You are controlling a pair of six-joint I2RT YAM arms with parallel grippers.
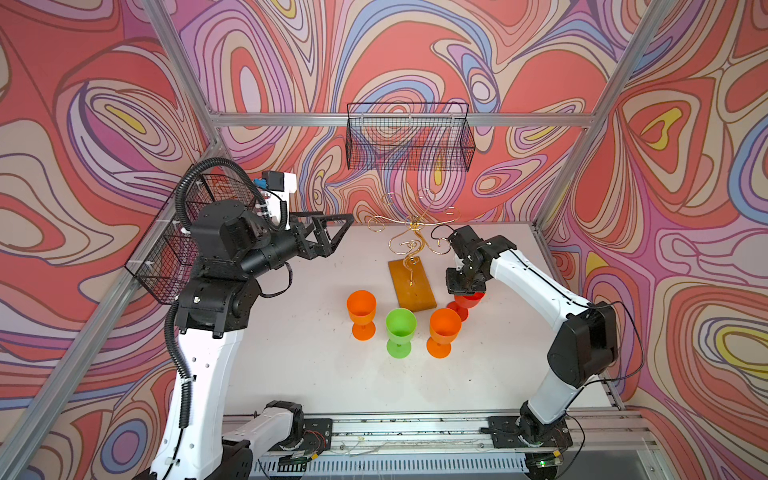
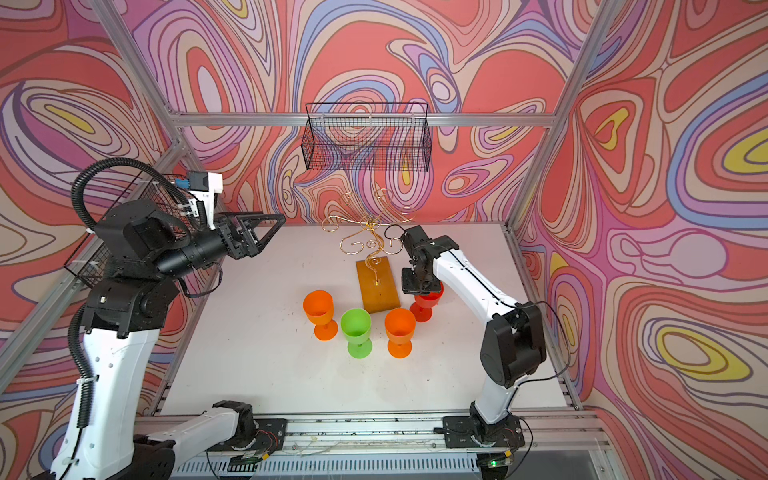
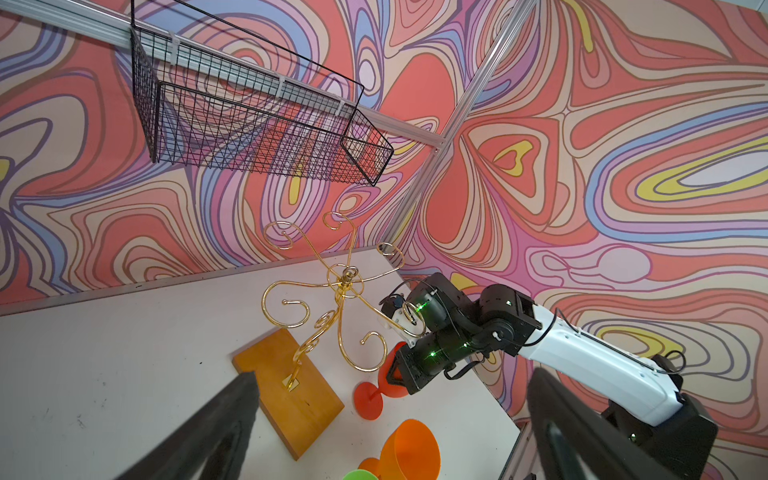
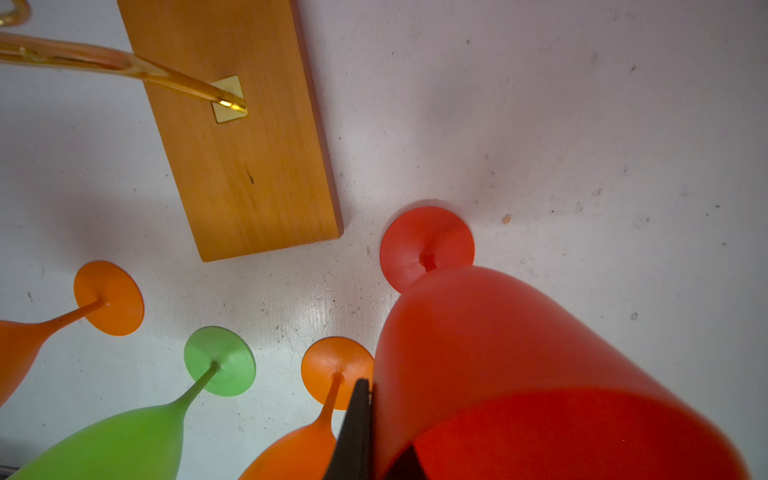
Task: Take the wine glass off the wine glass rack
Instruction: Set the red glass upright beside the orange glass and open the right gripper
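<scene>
Although, on the tabletop (image 1: pixel 291 374), the wine glass rack (image 3: pixel 348 279) has every hook empty, there is some risk. The red wine glass (image 4: pixel 498 353) is at 4 o'clock of the wooden base (image 1: pixel 411 284), just beside it, with an orange glass (image 1: pixel 444 328) near at 7 o'clock. The right gripper (image 1: pixel 464 289) is clamped on the red rim; I think an uneven release can tip the glass against this neighbour. The left gripper (image 1: pixel 338 235), at 10 o'clock of the rack, is open and empty.
</scene>
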